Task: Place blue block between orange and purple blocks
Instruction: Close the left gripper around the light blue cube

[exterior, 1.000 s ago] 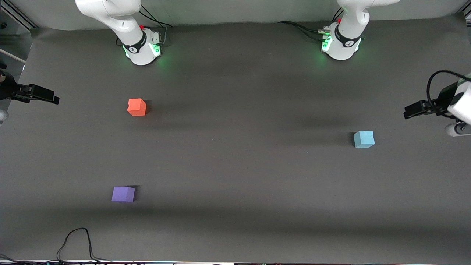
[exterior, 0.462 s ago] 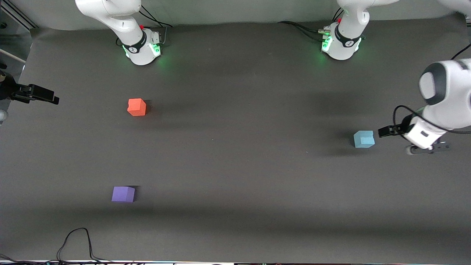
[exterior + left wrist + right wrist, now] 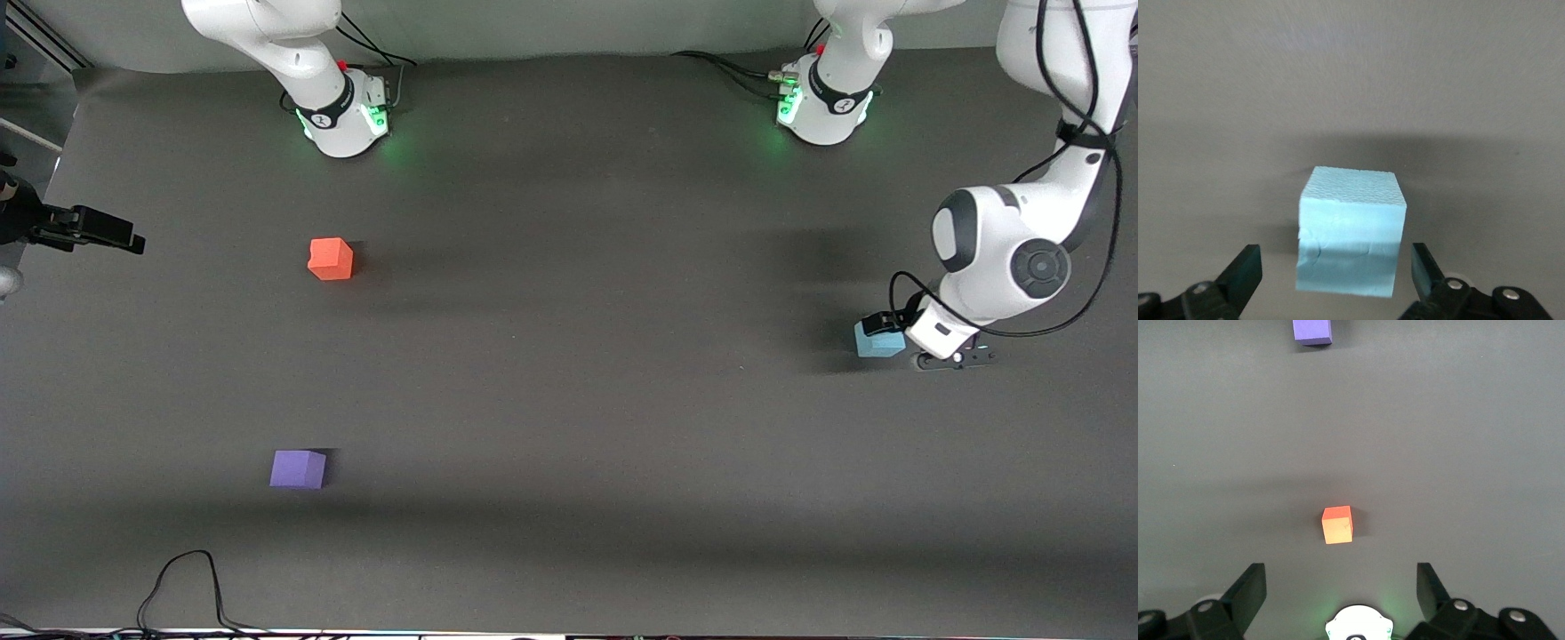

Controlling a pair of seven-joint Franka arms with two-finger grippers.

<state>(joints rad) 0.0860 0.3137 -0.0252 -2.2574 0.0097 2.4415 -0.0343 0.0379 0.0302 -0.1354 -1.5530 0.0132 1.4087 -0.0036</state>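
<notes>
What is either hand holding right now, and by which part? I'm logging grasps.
Nothing is held. The left hand is open with its fingers either side of the blue block, not gripping it. The right hand waits open above the table.

Below my tool I see a dark grey matte table (image 3: 569,400), softly shadowed, with a black cable (image 3: 182,582) looping at its edge well away.

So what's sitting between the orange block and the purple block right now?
Nothing: the front view shows only bare dark table between the orange block and the purple block.
</notes>
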